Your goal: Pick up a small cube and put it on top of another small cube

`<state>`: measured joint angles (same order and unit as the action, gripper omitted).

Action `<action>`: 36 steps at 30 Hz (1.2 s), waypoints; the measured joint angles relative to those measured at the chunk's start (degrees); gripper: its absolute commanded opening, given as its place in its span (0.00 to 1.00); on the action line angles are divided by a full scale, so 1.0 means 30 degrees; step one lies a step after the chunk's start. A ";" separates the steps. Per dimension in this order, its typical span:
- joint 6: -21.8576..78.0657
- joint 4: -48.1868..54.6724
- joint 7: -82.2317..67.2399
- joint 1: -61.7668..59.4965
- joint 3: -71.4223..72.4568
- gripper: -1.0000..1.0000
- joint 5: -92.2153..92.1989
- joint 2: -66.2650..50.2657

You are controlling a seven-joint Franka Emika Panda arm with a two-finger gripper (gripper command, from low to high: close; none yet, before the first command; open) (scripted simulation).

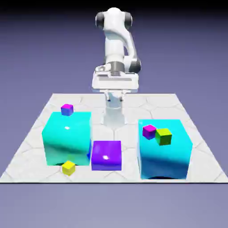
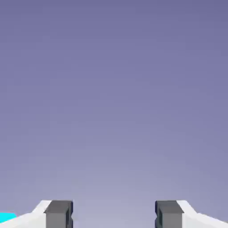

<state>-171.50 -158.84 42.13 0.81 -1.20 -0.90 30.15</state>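
Observation:
The tiny glossy yellow cube (image 1: pixel 68 167) lies on the table against the front lower corner of the left big cyan block (image 1: pixel 67 138). A small magenta cube (image 1: pixel 67 109) sits on that block's far top corner. On the right cyan block (image 1: pixel 164 153) rest another magenta cube (image 1: pixel 149 131) and a lime-green cube (image 1: pixel 163 136), touching each other. My gripper (image 1: pixel 114 95) hangs high near the table's far edge, well away from every cube. In the hand view the gripper (image 2: pixel 114 216) is open with nothing between its fingertips (image 2: pixel 59 213), and only the backdrop lies ahead.
A mid-sized purple block (image 1: pixel 106 154) stands between the two cyan blocks near the front. A sliver of cyan (image 2: pixel 6 217) shows at the hand view's lower left corner. The tiled table (image 1: pixel 31 129) ends just in front of the blocks.

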 measured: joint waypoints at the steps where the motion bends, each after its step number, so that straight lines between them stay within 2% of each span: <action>1: 0.0693 0.0598 -0.0089 0.0033 -0.0330 0.50 -0.0250 -0.0692; 36: 2.4937 2.1532 -0.3214 0.1174 -1.1893 0.50 -0.8991 -2.4918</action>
<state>-96.69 -94.24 32.49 4.33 -36.88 -27.87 -44.60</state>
